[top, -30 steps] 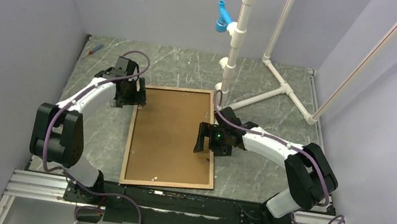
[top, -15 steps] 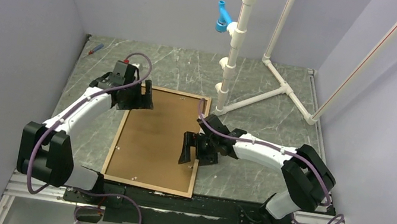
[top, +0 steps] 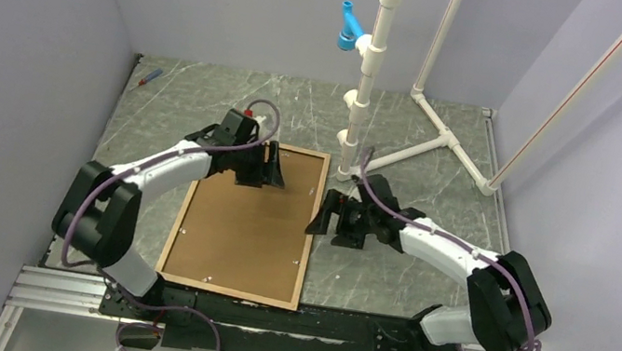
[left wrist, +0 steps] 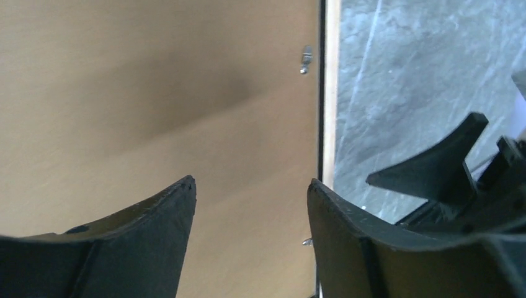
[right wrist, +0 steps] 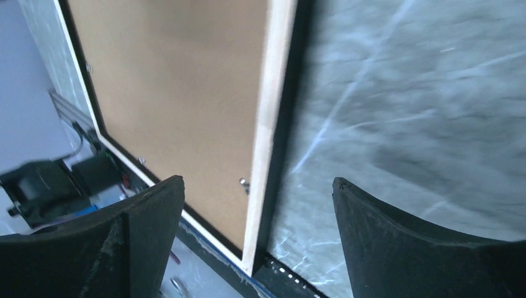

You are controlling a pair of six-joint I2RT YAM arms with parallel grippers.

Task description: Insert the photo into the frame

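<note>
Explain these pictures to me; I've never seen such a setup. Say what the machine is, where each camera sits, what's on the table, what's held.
Two robot arms are bolted to the near edge of a grey table, each ending in a two-finger gripper. The wide picture comes from a fixed camera above and behind them; the two close-ups come from wrist cameras looking past their own black fingers. On the table lie a wooden frame with a brown backing board inside it, and a white pipe stand. The left gripper is open over the board's far end; the right gripper is open beside the frame's right rail. Neither holds anything. No photo shows.
</note>
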